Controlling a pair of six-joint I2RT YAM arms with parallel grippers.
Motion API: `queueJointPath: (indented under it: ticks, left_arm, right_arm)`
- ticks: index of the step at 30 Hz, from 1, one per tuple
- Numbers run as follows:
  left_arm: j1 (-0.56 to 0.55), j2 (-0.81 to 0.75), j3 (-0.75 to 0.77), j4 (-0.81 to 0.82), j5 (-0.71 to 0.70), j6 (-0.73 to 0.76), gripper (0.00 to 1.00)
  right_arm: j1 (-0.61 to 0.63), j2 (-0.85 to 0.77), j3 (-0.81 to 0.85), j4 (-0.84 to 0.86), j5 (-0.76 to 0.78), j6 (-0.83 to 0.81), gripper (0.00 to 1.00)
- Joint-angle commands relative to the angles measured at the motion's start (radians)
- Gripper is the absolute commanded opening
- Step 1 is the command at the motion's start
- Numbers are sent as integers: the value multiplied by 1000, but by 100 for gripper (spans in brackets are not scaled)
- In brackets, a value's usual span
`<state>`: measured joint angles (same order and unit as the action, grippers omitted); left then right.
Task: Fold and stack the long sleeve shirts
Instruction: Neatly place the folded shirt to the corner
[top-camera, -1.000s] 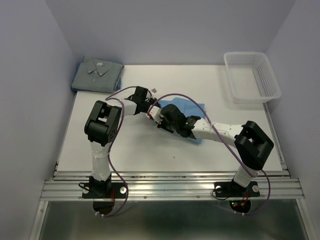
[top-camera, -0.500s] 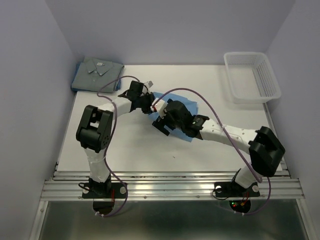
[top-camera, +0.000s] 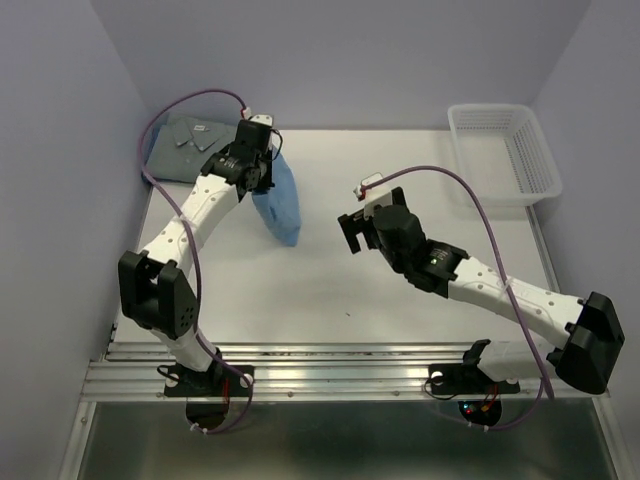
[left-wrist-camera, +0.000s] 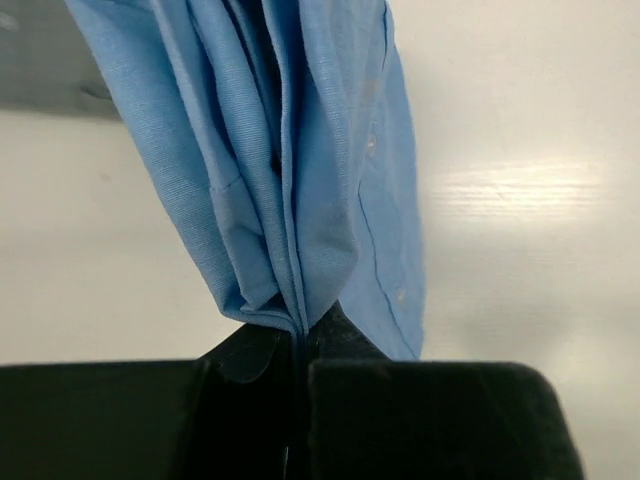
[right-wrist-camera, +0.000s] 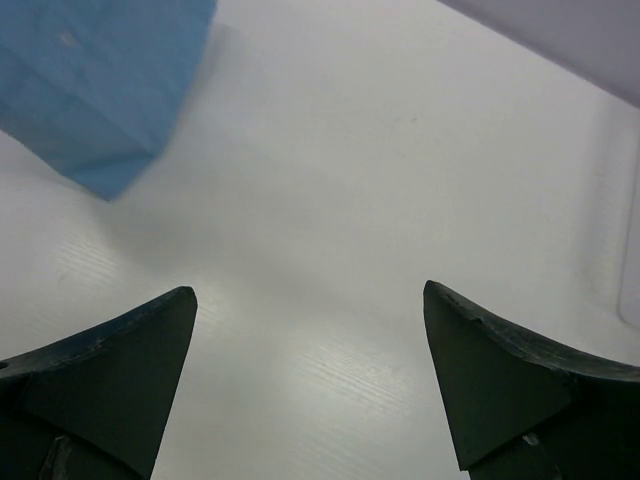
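The left fingers (left-wrist-camera: 325, 365) are pinching shut on the sky-blue shirt (left-wrist-camera: 300, 150), whose finely woven cloth is hanging in long bunched pleats above the far-left part of the smooth white tabletop (top-camera: 330, 290). The grey-blue shirt (top-camera: 195, 140) is lying folded flat in the far-left corner. The right fingers (right-wrist-camera: 130, 345) are spreading wide, holding nothing, over open tabletop, well apart from the white mesh basket (top-camera: 490, 108).

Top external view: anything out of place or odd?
The sky-blue shirt hangs bunched from the left gripper, jaws shut on it, not lying flat or folded. The grey-blue shirt lies neatly folded at the far left corner. Nothing else stands out.
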<state>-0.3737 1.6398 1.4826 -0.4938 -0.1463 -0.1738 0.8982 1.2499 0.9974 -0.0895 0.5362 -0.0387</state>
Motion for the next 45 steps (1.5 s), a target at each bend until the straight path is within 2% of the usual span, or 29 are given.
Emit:
queueJointPath:
  ticks: [1, 5, 7, 10, 15, 18, 21, 24, 25, 29, 34, 40, 45]
  left_arm:
    - [-5, -98, 175, -161, -317, 213, 0]
    - [-8, -72, 226, -259, -586, 307, 0]
    - [-7, -31, 197, -308, -726, 329, 0]
    - [-2, 31, 209, -325, -772, 324, 0]
    - [12, 159, 353, -422, -894, 281, 0]
    - [13, 228, 413, -437, -877, 277, 0]
    - [-11, 316, 403, -448, -877, 240, 0]
    - [-62, 368, 430, -486, -833, 165, 0]
    - [-101, 411, 445, -511, -804, 81, 0]
    - [-200, 508, 485, -591, -735, -79, 0]
    - [-294, 617, 511, -566, -612, -142, 0]
    - [-321, 637, 567, -410, -192, -136, 0]
    - [-323, 626, 533, -304, 29, -139, 0]
  right_arm:
    - [8, -26, -39, 22, 65, 46, 100]
    - [8, -50, -54, 22, 68, 63, 100]
    - [8, -63, -63, 22, 73, 57, 100]
    - [8, -73, -69, 22, 70, 51, 100]
    - [8, -84, -75, 10, 82, 49, 100]
    - [8, -93, -85, 7, 79, 19, 100]
    - [8, -95, -88, 5, 82, 13, 100]
    - [8, -89, -86, 4, 84, 13, 100]
    - [8, -87, -83, 2, 77, 11, 100]
    - [8, -83, -80, 2, 71, 10, 100]
    - [8, -76, -83, 2, 64, 11, 100]
    - [8, -89, -85, 0, 48, 17, 100]
    - [8, -118, -88, 0, 34, 20, 100]
